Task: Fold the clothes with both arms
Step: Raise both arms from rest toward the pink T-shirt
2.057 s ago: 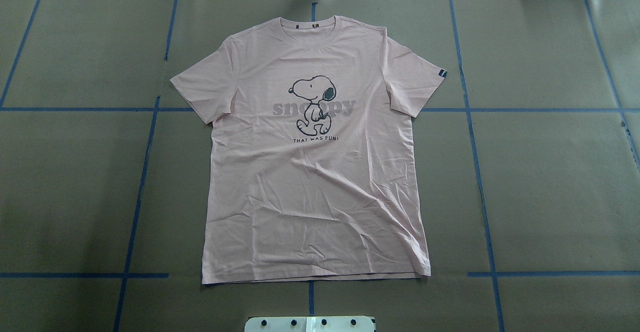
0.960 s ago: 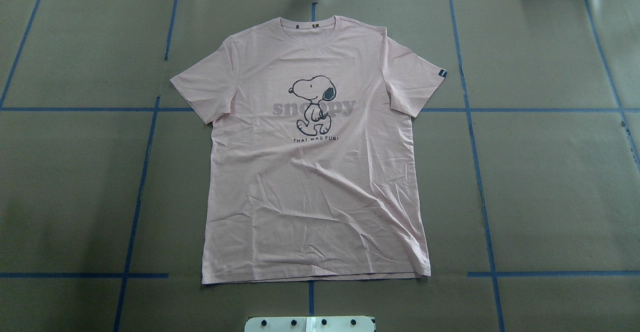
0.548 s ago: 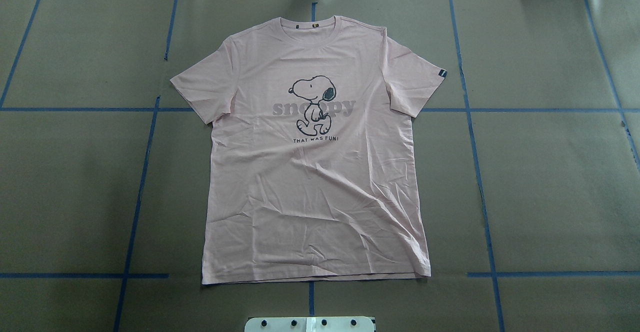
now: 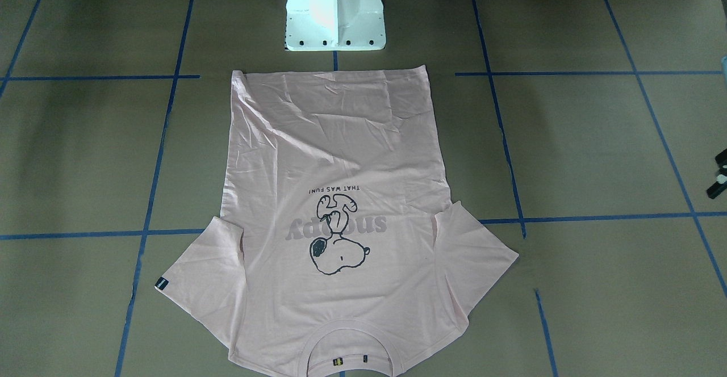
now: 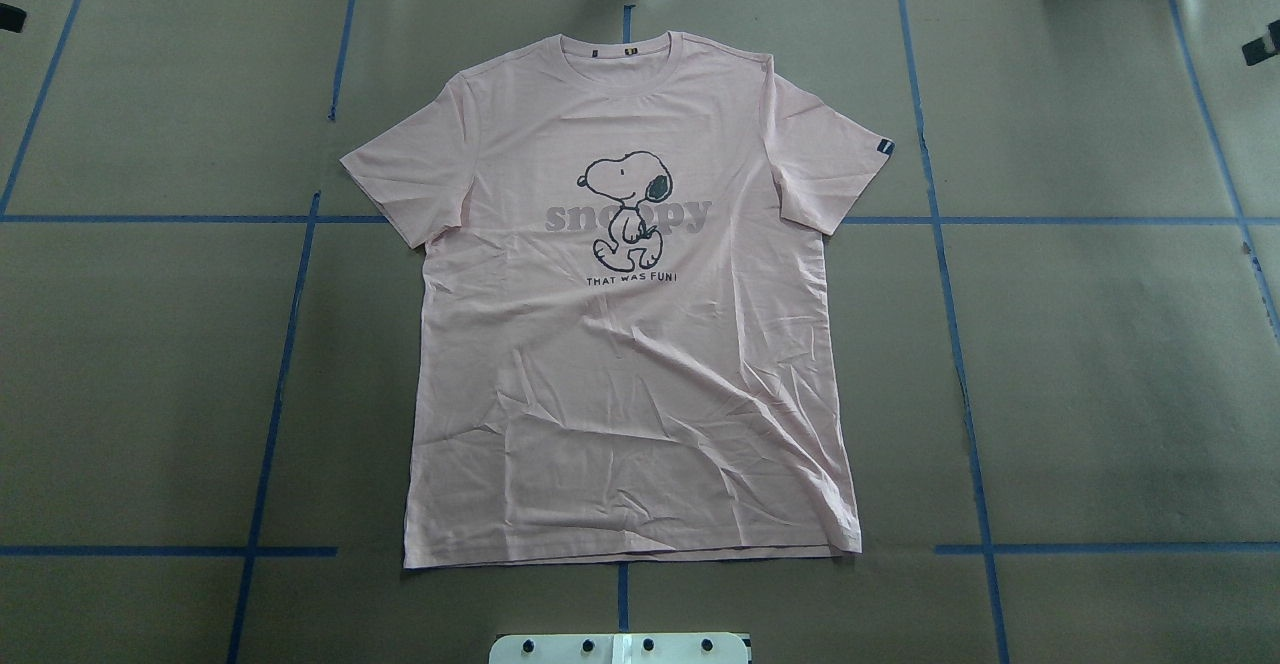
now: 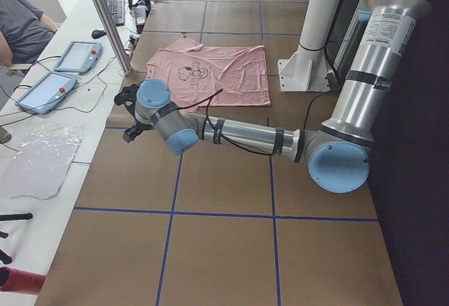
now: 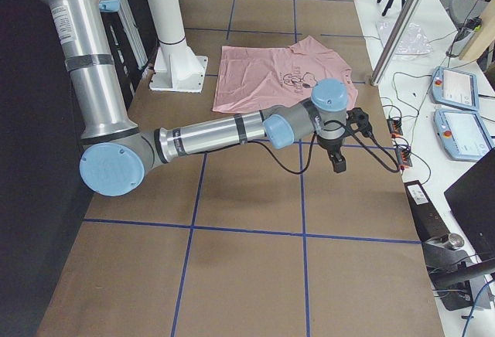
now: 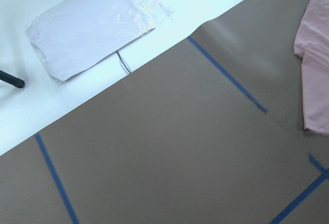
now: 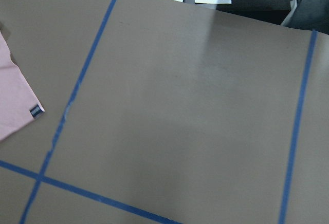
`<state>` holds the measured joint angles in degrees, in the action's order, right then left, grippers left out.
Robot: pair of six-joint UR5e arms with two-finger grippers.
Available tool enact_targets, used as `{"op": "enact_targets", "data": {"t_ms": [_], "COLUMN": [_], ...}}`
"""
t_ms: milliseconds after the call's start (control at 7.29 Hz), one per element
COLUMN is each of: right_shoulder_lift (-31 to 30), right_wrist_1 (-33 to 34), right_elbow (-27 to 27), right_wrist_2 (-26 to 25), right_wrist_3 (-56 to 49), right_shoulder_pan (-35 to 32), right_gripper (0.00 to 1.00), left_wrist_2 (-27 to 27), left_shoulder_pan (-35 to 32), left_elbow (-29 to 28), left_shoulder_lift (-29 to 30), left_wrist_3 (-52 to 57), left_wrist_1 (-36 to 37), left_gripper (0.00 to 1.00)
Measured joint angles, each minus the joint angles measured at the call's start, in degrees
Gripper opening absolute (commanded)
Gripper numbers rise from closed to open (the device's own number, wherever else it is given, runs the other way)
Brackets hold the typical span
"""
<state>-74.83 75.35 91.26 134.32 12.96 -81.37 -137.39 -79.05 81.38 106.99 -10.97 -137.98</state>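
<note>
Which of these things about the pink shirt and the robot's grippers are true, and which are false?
1. The shirt lies flat with the dog picture facing up. True.
2. A gripper is pinching the shirt. False: the left gripper and right gripper are both over bare table, off to the sides.
3. The shirt is folded in half. False: it is spread out full length.
4. The collar is at the end far from the robot's white base. True.
5. One sleeve has a small dark tag. True.
</note>
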Motion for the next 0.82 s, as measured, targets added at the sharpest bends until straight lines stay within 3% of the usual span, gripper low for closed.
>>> {"op": "enact_targets", "data": {"t_ms": [411, 823], "right_shoulder_lift": [8.11, 11.74], "right_wrist_1": [-3.51, -24.21], "right_elbow": [-2.62, -14.29], "right_wrist_2": [-7.42, -19.98], "right_wrist_3": [21.25, 41.35], "right_shoulder_pan": [10.94, 22.04], "right_gripper": [0.89, 0.72], "left_wrist_2": [2.31, 3.15], "left_shoulder_pan": [7.20, 7.90], "left_elbow": [-0.09, 0.24], "left_shoulder_lift": [0.27, 0.32], "left_wrist_3": [-8.03, -8.53], "left_wrist_1": [-5.63, -5.96], "left_gripper": [1.00, 1.00]}}
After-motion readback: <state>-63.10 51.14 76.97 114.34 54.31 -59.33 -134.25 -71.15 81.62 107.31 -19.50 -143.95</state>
